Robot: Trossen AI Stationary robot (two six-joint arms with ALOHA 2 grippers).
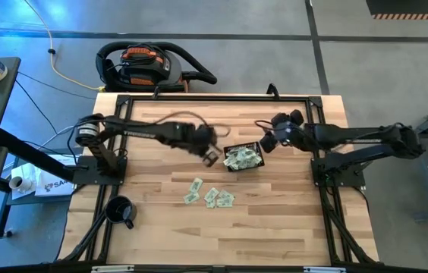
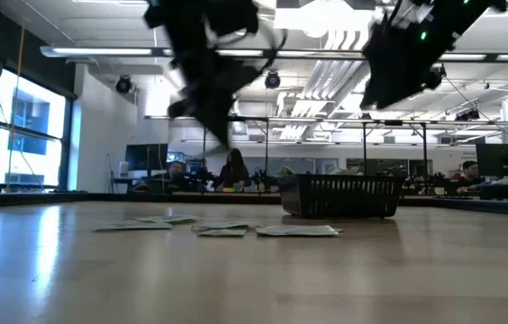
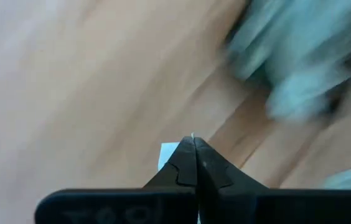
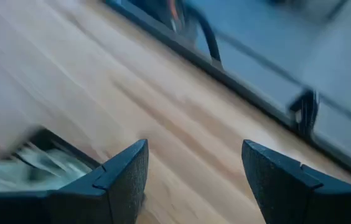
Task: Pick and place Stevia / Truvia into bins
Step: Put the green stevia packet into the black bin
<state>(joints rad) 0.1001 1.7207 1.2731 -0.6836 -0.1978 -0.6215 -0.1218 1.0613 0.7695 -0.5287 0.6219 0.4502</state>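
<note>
Loose sachets lie flat on the bench, pale green and white, a small cluster nearest the front edge. Basket sits behind them, full of more sachets, low black mesh walls. Left gripper hangs just beside the basket's left side, arm stretched across from the left, fingers pinched together with a white sachet corner showing at the tips. Right gripper hovers by the basket's right rear corner, fingers spread wide, nothing between them. Mug stands at front left.

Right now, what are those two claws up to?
Left claw shut, beside basket, sachet-like scrap pinched. Right claw open, empty, basket's far side. Loose sachets on table. Nothing blocking.
</note>
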